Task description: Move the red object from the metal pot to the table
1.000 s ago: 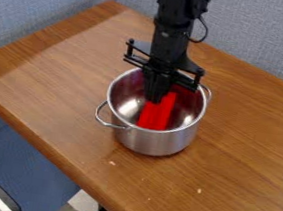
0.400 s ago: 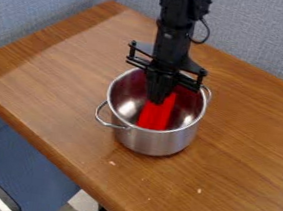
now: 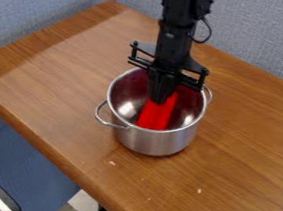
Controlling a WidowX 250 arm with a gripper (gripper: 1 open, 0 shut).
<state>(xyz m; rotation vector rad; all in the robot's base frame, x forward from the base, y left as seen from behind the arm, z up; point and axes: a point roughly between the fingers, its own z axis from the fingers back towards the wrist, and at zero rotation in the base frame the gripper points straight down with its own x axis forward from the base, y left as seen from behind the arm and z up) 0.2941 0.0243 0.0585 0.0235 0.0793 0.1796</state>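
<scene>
A shiny metal pot [image 3: 147, 137] with small loop handles stands near the middle of the brown wood-grain table [image 3: 56, 64]. Inside it a bright red object [image 3: 164, 112] leans against the pot's wall. My gripper [image 3: 158, 94] reaches straight down into the pot, its black fingers at the upper end of the red object. The lower end of the red object rests at the pot's bottom.
Blue-grey fabric walls stand behind the table on the left and right. The table's near edge runs diagonally along the lower left, with floor and a dark item below it.
</scene>
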